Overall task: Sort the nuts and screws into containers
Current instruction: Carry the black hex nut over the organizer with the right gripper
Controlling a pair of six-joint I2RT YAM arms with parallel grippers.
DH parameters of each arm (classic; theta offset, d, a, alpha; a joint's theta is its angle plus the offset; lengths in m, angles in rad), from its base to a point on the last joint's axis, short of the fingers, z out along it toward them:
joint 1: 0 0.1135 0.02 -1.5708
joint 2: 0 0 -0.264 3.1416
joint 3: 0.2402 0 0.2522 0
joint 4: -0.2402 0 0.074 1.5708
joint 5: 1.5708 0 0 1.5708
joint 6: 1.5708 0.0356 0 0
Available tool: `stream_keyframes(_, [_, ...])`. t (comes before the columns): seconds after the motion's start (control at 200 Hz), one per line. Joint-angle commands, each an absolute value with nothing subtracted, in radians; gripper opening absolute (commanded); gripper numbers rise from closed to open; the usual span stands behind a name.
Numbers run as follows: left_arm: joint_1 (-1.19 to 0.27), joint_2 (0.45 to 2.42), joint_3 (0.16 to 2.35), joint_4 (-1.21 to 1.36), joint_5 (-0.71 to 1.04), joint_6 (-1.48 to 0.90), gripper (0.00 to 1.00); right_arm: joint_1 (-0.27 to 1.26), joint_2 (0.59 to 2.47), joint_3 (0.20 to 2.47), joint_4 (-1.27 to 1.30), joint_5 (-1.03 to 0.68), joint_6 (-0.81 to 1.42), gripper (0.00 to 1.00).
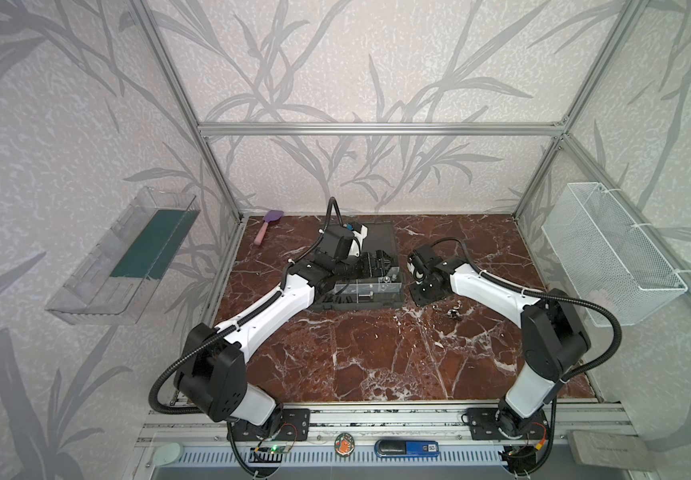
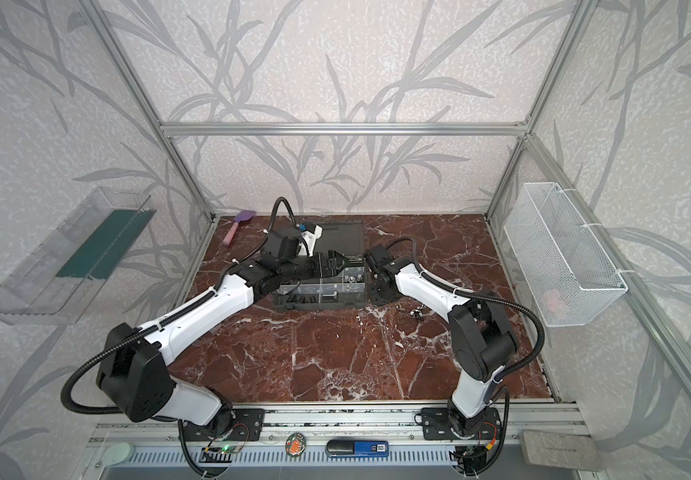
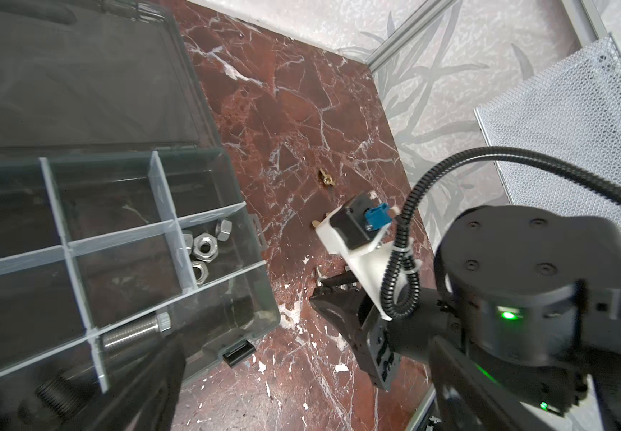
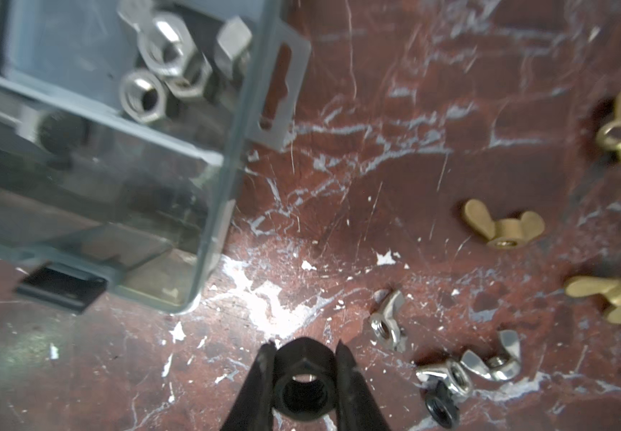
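Gripping a black hex nut (image 4: 303, 388) between their two tips, the right jaws hang low over the desk (image 4: 339, 186), just beside the right-hand end of the open case (image 4: 210, 209); whether the nut touches the desk cannot be told. Loose on the desk close by, all outside the case, lie three brass wing nuts (image 4: 503, 227), three silver wing nuts (image 4: 389, 324) and a smaller black nut (image 4: 441, 408). Inside the case, clear dividers form compartments: the one at the right end holds several silver hex nuts (image 3: 204, 246), the next one a silver bolt (image 3: 133, 330), and a further one a blurred black screw (image 3: 53, 388). The lid (image 1: 377, 237) lies flat behind the case. The left jaws are spread wide and empty above the case's middle, on the left arm (image 1: 277, 299) that reaches in from the left in both top views. A purple spatula (image 1: 269, 226) lies at the desk's back left. A clear tray (image 1: 128, 257) hangs on the left wall and a white mesh basket (image 1: 609, 257) on the right wall.
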State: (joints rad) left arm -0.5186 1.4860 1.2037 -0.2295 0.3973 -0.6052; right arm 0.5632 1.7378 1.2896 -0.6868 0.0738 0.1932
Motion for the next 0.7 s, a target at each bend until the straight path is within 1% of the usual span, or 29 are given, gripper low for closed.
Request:
stream_keyframes(0.0, [-0.479,1.426,1.235,-0.306,0.412,-0.623,1.00,0.568,1.686,1.359,-0.722,0.028,0.185,0.15])
stream_keyframes(0.2, [-0.347,1.331,1.154,-0.362,0.458,-0.622,0.99,0.603,1.701,1.474,-0.673,-0.031,0.208,0.15])
stream_keyframes(0.425, [-0.257,1.246,1.119,-0.464,0.453,-0.551,0.99,0.648,1.824,1.594,-0.556,-0.116,0.262,0.15])
stream_keyframes(0.55, [-0.206,1.193,1.044,-0.433,0.456,-0.560,1.00,0.677,1.908,1.676,-0.504,-0.141,0.294,0.15])
stream_keyframes(0.695, [-0.138,1.164,0.961,-0.367,0.512,-0.579,1.00,0.694,2.021,1.772,-0.456,-0.206,0.357,0.15])
